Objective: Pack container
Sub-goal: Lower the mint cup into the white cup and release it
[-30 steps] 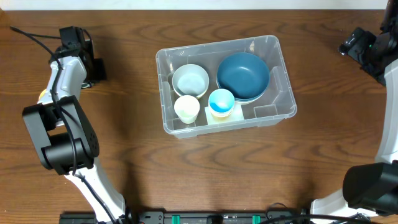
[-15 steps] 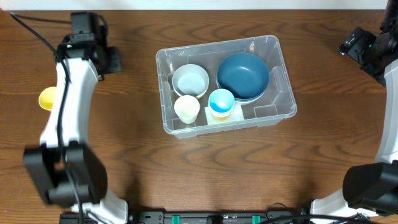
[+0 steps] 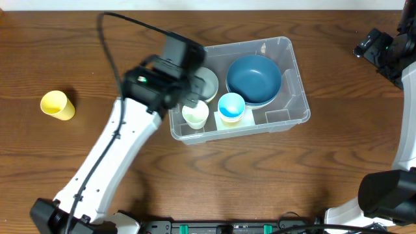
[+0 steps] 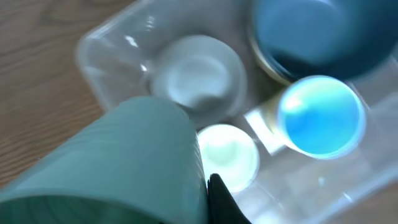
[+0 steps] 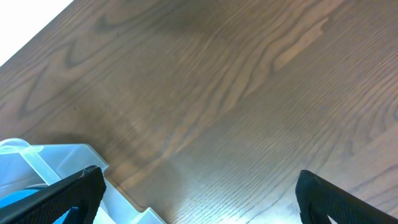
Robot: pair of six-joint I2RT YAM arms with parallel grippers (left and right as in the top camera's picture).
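Overhead view: the container [image 3: 300, 97] stands right of centre on the wooden table [image 3: 292, 175]. In it, a dark blue bowl [image 3: 253, 78] takes the upper right. A pale bowl [image 3: 209, 81] lies at upper left, a white cup [image 3: 195, 116] sits below that, and a light blue cup [image 3: 231, 107] is beside the white one. My left arm [image 3: 123, 143] reaches up from the lower left, its wrist over the container's left end and covering part of the pale bowl. A yellow cup [image 3: 57, 105] lies on the table at far left, well apart. My right arm [image 3: 390, 58] sits at the upper right edge.

Left wrist view, blurred: my left pincer [image 4: 186, 199] grips a teal cup [image 4: 118, 168] that fills the lower left. One dark finger [image 4: 217, 199] lies against its side. Below are the pale bowl, the white cup and the light blue cup.

Right wrist view: my right pincer [image 5: 199, 202] is spread wide, with nothing between its fingers. It is above bare table, and a container corner shows at lower left.
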